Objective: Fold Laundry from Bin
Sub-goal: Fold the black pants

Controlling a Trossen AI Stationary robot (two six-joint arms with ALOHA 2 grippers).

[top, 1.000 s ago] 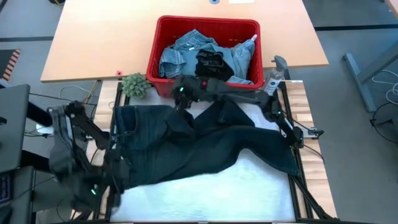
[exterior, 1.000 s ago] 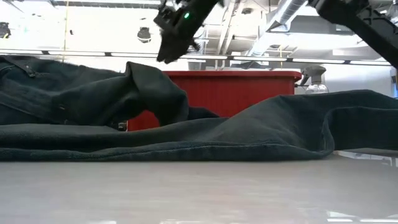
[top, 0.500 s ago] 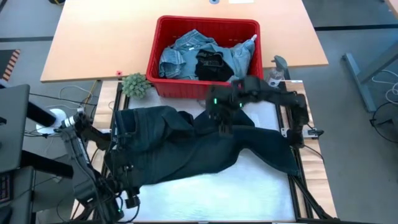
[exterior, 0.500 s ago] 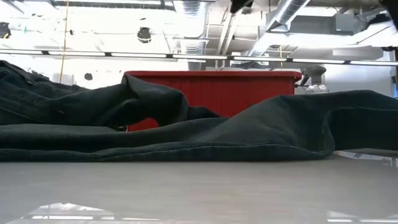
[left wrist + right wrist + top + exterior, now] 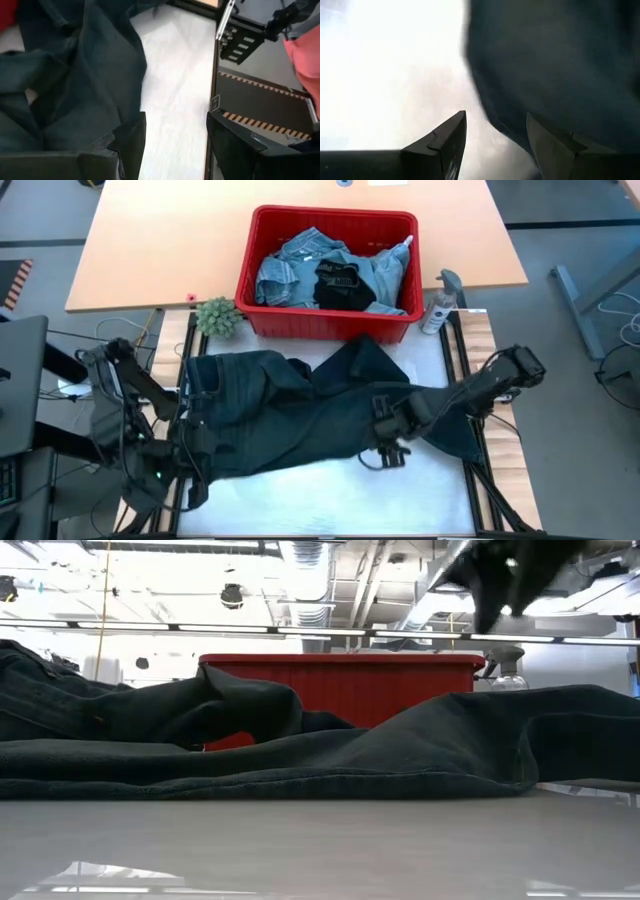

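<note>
Right gripper [image 5: 388, 448] lower now (open) — jeans [image 5: 300, 415]

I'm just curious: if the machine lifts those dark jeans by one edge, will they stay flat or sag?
Probably sag: the jeans already lie in soft humps and folds on the table. They look thick, so likely rather heavy for cloth. Being spread wide, the rest would probably drag behind a single pincer.

Dark jeans [image 5: 300, 415] lie before the red bin [image 5: 330, 272]; right gripper [image 5: 388, 448] apparently open at their edge.
</note>
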